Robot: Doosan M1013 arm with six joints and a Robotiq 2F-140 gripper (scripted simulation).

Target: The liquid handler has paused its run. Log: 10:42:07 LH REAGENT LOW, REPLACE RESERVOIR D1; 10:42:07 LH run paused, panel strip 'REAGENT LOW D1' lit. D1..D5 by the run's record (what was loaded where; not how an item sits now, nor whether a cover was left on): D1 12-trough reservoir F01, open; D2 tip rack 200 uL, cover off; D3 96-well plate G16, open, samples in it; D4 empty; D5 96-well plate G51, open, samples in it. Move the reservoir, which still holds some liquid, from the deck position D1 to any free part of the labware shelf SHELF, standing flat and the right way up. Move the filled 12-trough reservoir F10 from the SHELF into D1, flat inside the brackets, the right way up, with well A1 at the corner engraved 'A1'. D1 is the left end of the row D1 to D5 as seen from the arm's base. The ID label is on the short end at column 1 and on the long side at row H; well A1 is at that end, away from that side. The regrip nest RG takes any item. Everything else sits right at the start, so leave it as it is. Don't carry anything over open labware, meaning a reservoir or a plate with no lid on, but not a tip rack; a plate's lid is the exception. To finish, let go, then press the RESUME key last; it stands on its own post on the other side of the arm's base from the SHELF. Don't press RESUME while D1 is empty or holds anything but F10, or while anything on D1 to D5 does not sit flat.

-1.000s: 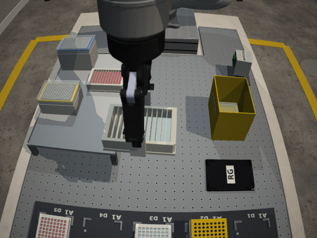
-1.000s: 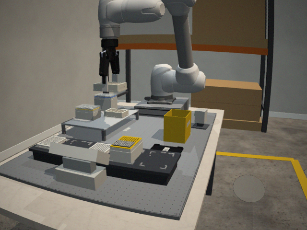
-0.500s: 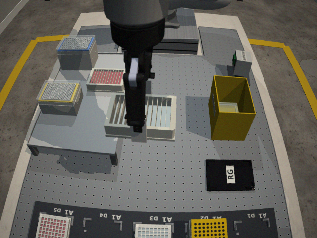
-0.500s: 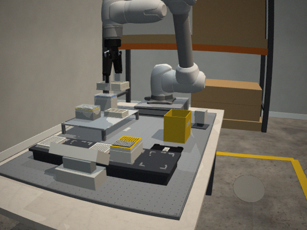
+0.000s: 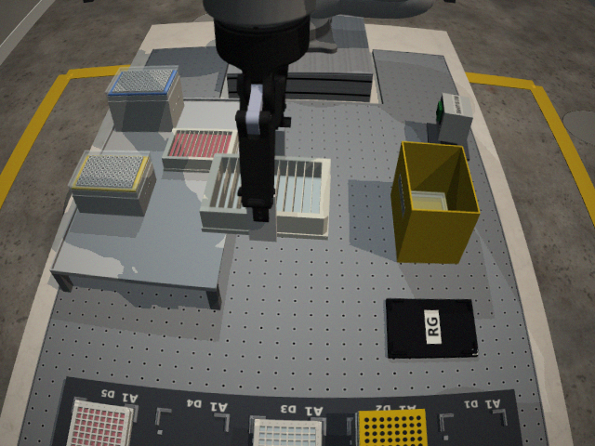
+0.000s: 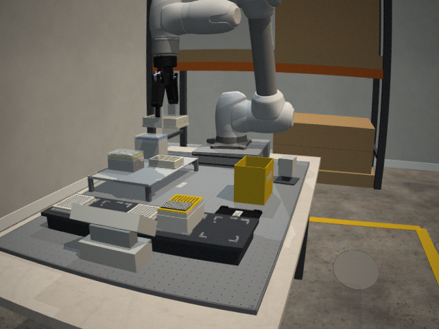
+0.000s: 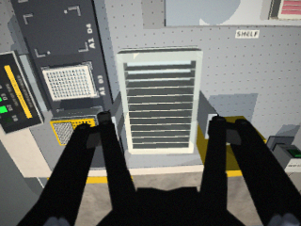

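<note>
1. Cream-white reservoir point(image 5: 301, 191), its troughs holding pale blue liquid, hangs level in the air, clamped across its width by the black claw point(image 5: 259, 211).
2. It overlaps the shelf's point(image 5: 144, 249) 3 o'clock edge in the top view.
3. Red-filled reservoir point(image 5: 200, 143) sits on the shelf at the carried one's 10 o'clock.
</note>
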